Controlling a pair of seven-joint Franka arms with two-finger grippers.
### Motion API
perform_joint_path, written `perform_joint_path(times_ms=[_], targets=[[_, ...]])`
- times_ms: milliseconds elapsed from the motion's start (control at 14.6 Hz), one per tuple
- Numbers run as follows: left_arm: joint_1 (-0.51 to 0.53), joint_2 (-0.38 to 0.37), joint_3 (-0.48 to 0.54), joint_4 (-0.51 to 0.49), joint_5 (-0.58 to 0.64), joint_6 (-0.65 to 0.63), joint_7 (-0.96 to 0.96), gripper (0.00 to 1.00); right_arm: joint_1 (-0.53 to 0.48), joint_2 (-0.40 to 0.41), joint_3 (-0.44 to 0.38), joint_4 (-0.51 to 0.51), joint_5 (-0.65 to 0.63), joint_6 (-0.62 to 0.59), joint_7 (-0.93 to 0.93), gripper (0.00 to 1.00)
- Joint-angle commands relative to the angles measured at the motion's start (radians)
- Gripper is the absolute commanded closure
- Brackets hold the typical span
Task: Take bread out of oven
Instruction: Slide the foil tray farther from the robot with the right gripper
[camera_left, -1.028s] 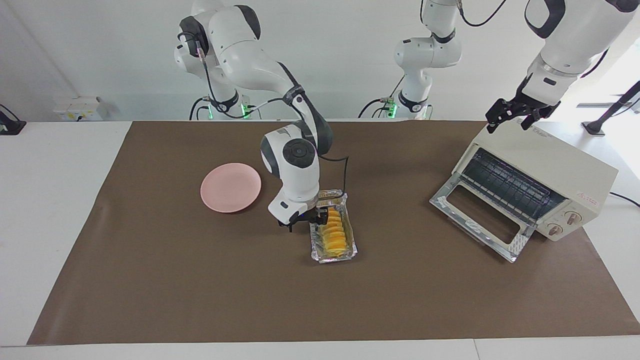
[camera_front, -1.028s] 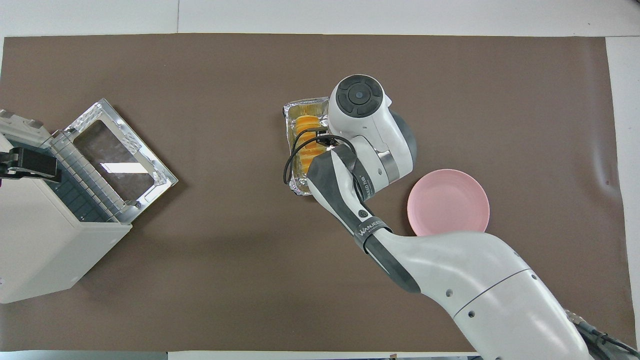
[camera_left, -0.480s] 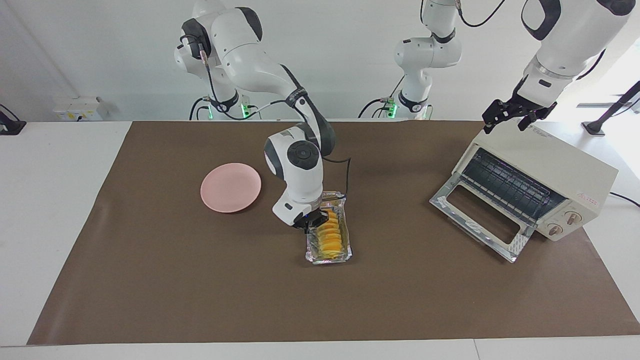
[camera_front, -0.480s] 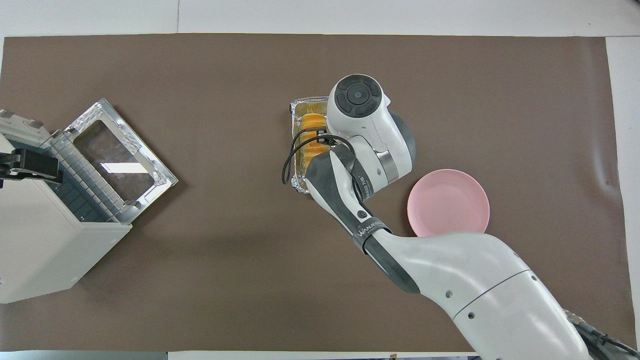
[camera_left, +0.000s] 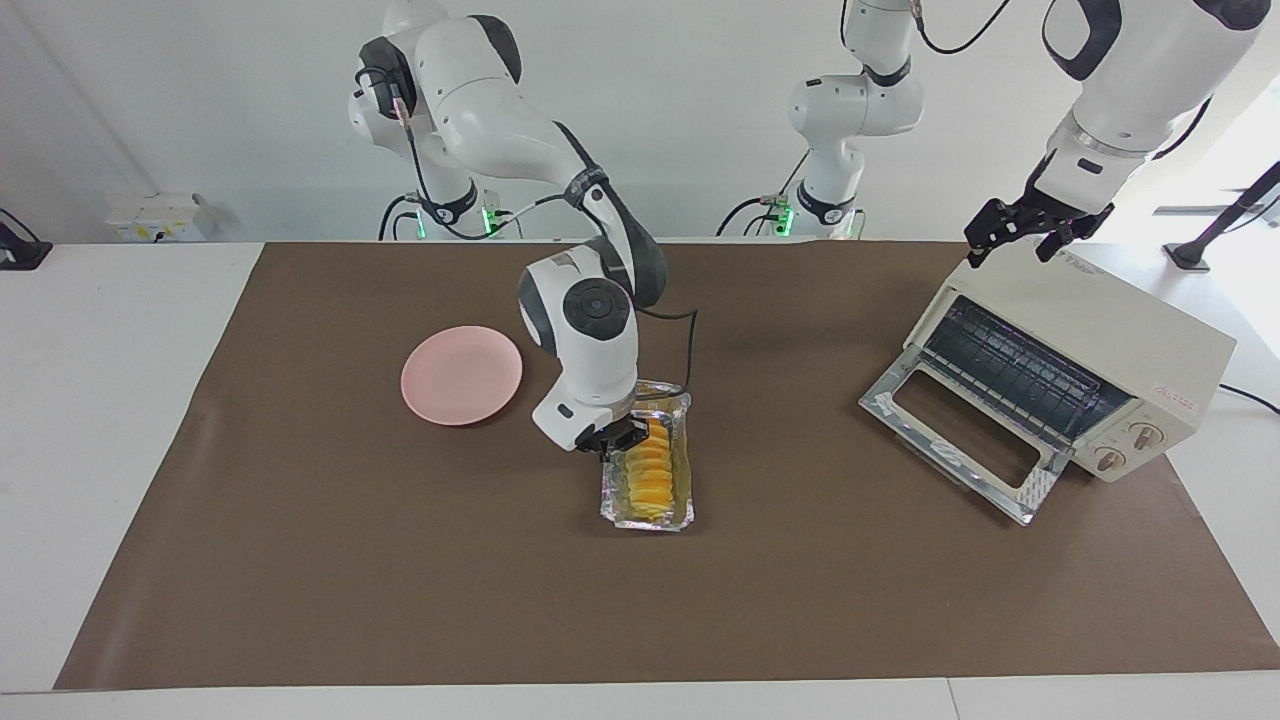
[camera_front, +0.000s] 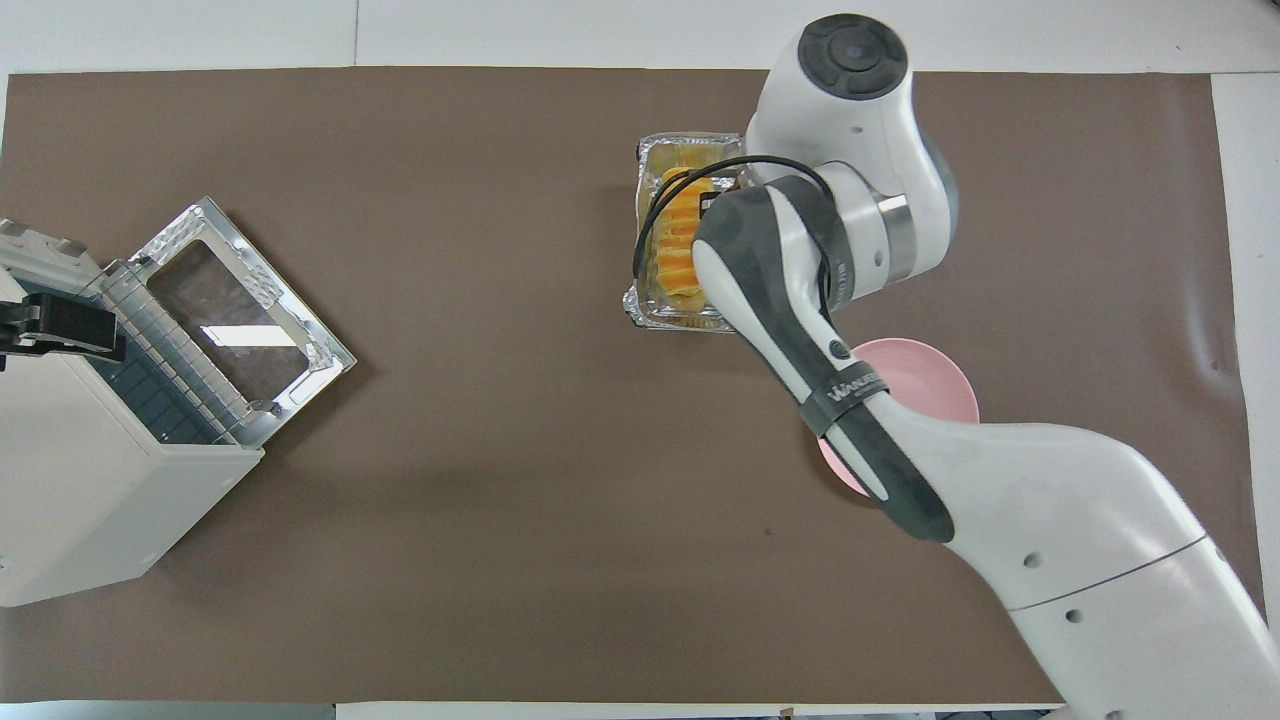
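The bread, a golden ridged loaf, lies in a crinkled foil tray near the middle of the brown mat. My right gripper is shut on the tray's long edge on the plate's side and holds it slightly raised and tilted. In the overhead view the bread and tray show beside the right wrist, which hides the fingers. The cream oven stands at the left arm's end with its glass door folded down and its rack bare. My left gripper is open over the oven's top edge.
A round pink plate lies on the mat toward the right arm's end, beside the tray; the right arm partly covers it in the overhead view. The oven's open door juts out over the mat.
My right gripper has carried the tray with the bread a little toward the plate, turned it and lifted it. The left gripper has hardly moved.
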Motion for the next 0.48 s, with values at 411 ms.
perform_joint_path(times_ms=[411], targets=[[-0.002,0.022,0.0,0.045,-0.007,-0.051,0.018,0.0,-0.191,0.072,0.01,0.019,0.015,0.064,-0.277,1.0]])
